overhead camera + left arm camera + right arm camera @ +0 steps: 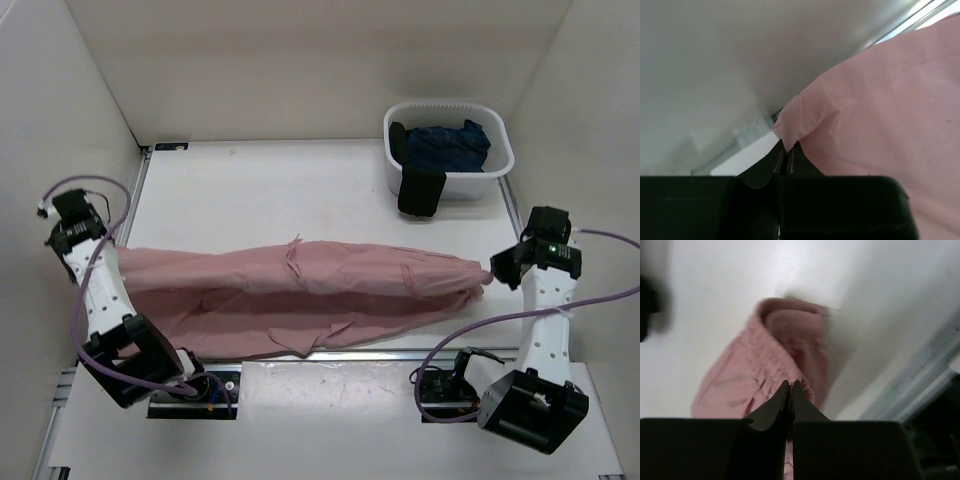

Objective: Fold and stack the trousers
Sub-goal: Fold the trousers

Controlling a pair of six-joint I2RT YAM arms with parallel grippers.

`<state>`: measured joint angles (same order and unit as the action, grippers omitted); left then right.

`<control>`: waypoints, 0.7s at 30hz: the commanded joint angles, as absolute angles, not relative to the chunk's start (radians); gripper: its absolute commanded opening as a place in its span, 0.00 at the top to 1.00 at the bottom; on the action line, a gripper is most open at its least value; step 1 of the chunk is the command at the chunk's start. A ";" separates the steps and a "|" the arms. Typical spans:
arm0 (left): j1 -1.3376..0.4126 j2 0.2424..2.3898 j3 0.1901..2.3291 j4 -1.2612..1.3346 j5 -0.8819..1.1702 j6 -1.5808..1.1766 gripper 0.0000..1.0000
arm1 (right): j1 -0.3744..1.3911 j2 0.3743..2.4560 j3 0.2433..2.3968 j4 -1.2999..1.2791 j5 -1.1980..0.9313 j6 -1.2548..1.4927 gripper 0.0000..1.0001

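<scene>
The dusty-pink trousers (300, 290) are stretched lengthwise across the table between both arms, sagging in loose folds toward the front edge. My left gripper (118, 252) is shut on the leg-hem end at the far left; the left wrist view shows the pink cloth (875, 110) pinched between the black fingers (799, 152). My right gripper (490, 270) is shut on the gathered leg cuff at the far right; the right wrist view shows the ruched cuff (775, 360) clamped between the fingers (799, 390).
A white tub (448, 150) at the back right holds a dark navy garment (445, 145), with a black piece hanging over its front wall. White enclosure walls stand close on the left, right and back. The table's front edge runs just below the trousers.
</scene>
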<state>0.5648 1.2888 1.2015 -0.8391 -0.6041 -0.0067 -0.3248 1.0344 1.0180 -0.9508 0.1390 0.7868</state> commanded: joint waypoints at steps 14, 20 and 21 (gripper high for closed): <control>0.745 1.233 0.772 -0.813 -0.702 0.000 0.84 | -0.350 1.011 0.775 -1.023 0.479 0.885 0.49; 0.758 1.243 0.773 -0.790 -0.723 0.000 0.28 | -0.350 1.011 0.825 -1.011 0.479 0.841 0.09; 0.758 1.243 0.835 -0.790 -0.732 0.000 0.28 | -0.350 1.011 0.850 -1.000 0.479 0.819 0.09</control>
